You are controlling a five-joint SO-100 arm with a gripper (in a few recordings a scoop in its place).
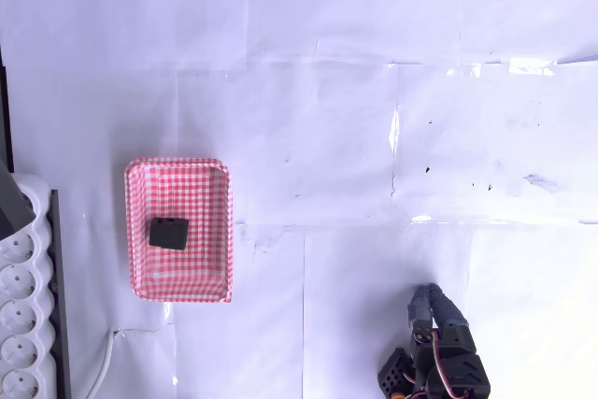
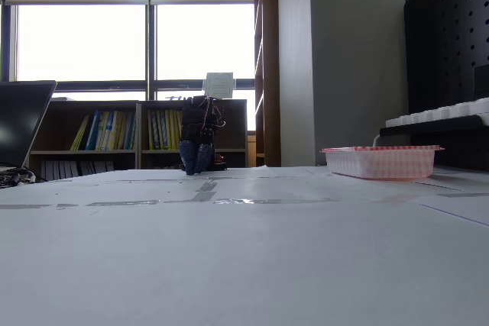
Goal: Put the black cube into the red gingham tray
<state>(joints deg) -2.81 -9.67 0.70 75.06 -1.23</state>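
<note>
**Black cube lies in the gingham tray, arm folded at the table edge**

Starting at the left of the overhead view, we see a white multi-socket power strip [image 1: 21,320] along the edge. Just to its right sits the shallow rectangular red-and-white gingham tray [image 1: 177,171] with rounded corners, and inside it, a little left of centre and slightly tilted, rests the small matte black cube [image 1: 169,232] on the tray floor. The white paper-covered table [image 1: 374,137] stretches on to the right. Near the bottom right we find the dark two-finger gripper [image 1: 428,298], well apart from the tray; its fingers look pressed together with nothing between them. In the fixed view the gripper [image 2: 195,159] hangs low at the table's far edge, the tray [image 2: 380,161] to its right.
</note>
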